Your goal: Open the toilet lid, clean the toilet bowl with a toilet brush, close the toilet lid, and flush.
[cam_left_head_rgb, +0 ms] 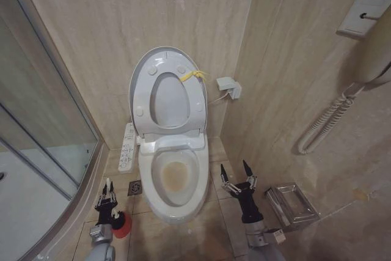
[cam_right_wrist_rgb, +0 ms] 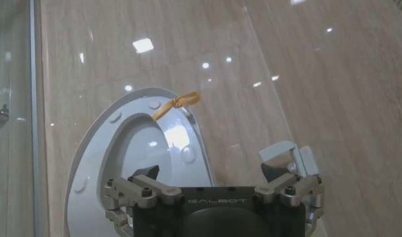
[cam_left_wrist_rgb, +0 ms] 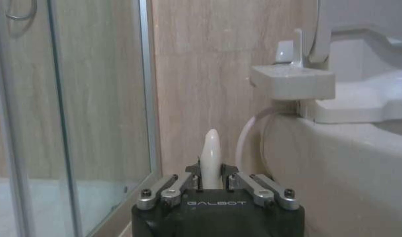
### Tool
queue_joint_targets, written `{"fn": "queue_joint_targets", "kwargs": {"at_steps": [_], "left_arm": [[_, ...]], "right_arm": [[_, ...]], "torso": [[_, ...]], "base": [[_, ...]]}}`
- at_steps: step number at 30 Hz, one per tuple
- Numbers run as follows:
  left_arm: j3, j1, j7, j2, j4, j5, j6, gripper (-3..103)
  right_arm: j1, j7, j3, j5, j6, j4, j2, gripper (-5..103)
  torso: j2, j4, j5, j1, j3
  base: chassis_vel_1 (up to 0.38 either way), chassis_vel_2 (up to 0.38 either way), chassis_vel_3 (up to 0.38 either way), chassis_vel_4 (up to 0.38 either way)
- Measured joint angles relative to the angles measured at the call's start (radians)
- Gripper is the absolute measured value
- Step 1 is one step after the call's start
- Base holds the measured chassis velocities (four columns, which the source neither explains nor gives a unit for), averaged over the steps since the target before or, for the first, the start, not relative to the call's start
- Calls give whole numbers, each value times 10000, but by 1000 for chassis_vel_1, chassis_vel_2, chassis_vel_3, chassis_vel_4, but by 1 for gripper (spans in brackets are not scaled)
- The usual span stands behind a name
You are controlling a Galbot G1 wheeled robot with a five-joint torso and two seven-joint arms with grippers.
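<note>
The toilet lid stands raised against the back wall with the ring seat folded up against it. Its yellow tag is at the top. The lid also appears in the right wrist view. The toilet bowl is uncovered, brownish inside. At the bowl's left side near the floor, my left gripper is shut on the toilet brush handle, above the red holder cup. The bristle head is hidden. My right gripper hangs open to the right of the bowl, holding nothing.
A glass shower screen curves along the left. A floor drain lies between it and the bowl. The button panel juts from the bowl's left. On the right wall are a metal paper holder and a corded handset.
</note>
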Motion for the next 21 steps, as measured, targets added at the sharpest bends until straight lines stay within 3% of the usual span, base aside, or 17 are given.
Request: {"fn": "queue_joint_targets", "kwargs": {"at_steps": [7,8,13,14,16,17,18,20,21], "left_arm": [[-8,277,-102,-23,-145,106,152,20],[-1,413,-106,-25,-293,97,187,37],[-29,1038,-248,-24,-1173,137,250,37],[-65,1275,-313,-11,-1496,201,238,64],[-80,1377,-337,-3,-1627,227,227,64],[-178,2205,-581,95,-2908,300,213,64],[-178,2205,-581,95,-2908,300,213,64],[-325,3021,-879,231,-4289,128,362,64],[-434,3298,-1009,282,-4913,1,477,91]], "right_arm": [[-35,-18,0,-1,19,64,-10,100],[-49,-21,2,-1,22,82,-10,100],[-77,-30,5,-3,27,153,-16,100],[-81,-31,5,-3,27,167,-17,100],[-83,-30,6,-4,27,174,-18,100],[-77,17,4,-5,15,192,-35,100],[-77,17,4,-5,15,192,-35,100],[7,313,2,-11,-68,189,-42,100],[62,488,0,-31,-141,189,-36,100]], "torso": [[0,0,3,0,0],[0,0,2,0,0],[1,-1,2,0,0],[1,-1,1,0,0],[1,0,2,0,0],[1,-1,0,0,-1],[1,-1,0,0,-1],[1,4,-2,0,0],[1,2,0,-1,-1]], "base": [[0,0,0,0],[0,0,0,0],[0,0,0,0],[0,0,0,0],[0,0,0,0],[0,0,0,0],[0,0,0,0],[0,0,0,0],[0,0,0,0]]}}
